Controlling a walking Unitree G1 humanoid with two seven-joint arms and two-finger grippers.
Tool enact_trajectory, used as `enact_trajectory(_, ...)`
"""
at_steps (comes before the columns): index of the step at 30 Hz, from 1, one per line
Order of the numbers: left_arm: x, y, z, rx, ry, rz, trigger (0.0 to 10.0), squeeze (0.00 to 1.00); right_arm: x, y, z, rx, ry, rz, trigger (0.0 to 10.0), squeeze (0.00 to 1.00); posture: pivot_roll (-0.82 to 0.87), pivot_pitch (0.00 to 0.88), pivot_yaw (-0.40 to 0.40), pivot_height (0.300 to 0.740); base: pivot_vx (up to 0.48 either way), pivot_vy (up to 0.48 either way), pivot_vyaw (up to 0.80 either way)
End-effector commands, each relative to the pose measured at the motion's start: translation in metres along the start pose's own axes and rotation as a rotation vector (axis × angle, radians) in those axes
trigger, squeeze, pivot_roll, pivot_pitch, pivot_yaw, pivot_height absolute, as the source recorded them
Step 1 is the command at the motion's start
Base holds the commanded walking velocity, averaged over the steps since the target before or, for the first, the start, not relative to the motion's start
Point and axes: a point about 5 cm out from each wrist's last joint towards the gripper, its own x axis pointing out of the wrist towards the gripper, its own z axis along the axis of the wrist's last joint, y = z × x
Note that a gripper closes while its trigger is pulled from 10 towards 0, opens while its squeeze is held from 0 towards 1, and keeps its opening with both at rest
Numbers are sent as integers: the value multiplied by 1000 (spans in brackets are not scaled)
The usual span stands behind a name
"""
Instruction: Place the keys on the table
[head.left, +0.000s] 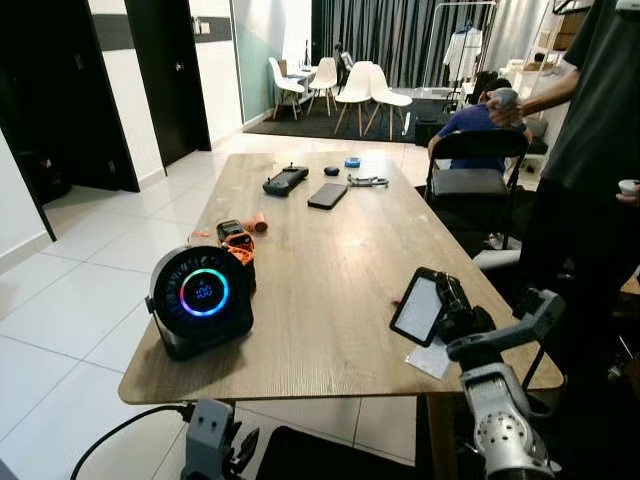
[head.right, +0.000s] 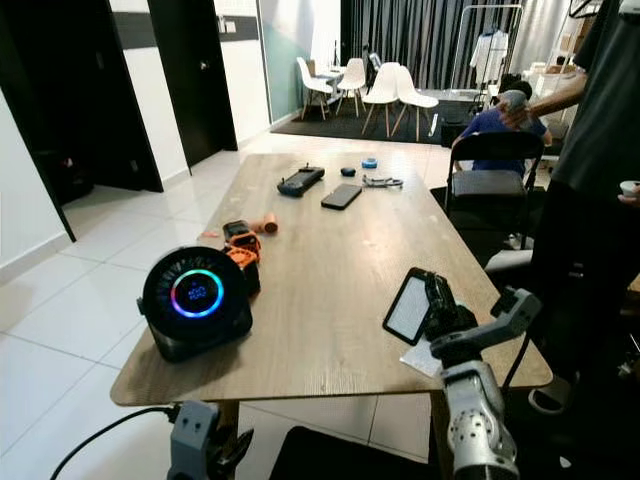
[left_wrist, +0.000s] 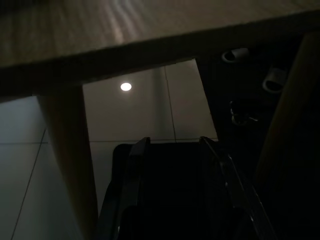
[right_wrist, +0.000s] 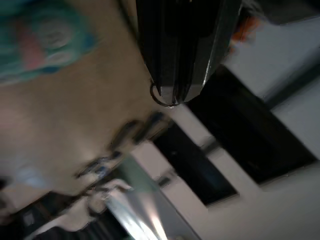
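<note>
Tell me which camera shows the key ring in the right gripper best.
The right wrist view: the key ring sits pinched at the tips of the right gripper, close up. In both eye views it is too small to make out. The left wrist view looks under the table.

A long wooden counter (head.left: 330, 290) stands on a white tiled floor (head.left: 90, 300). Dark doors (head.left: 165, 75) line the white wall. Beyond, white chairs (head.left: 355, 90) stand before dark curtains (head.left: 400, 35). A black folding chair (head.left: 475, 165) stands beside the counter.
</note>
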Motion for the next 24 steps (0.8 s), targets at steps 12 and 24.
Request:
enact_trajectory(12,12,-19,26,40,-122,-108,10000,0,38,-9,7,-635,120,-114,10000,0,25,117,15,740,0,0,0)
enact_trajectory(24,4,-23,39,67,-204,-194,10000,0,59,6,11,-834,113,-102,10000,0,41,136,2,740,0,0,0)
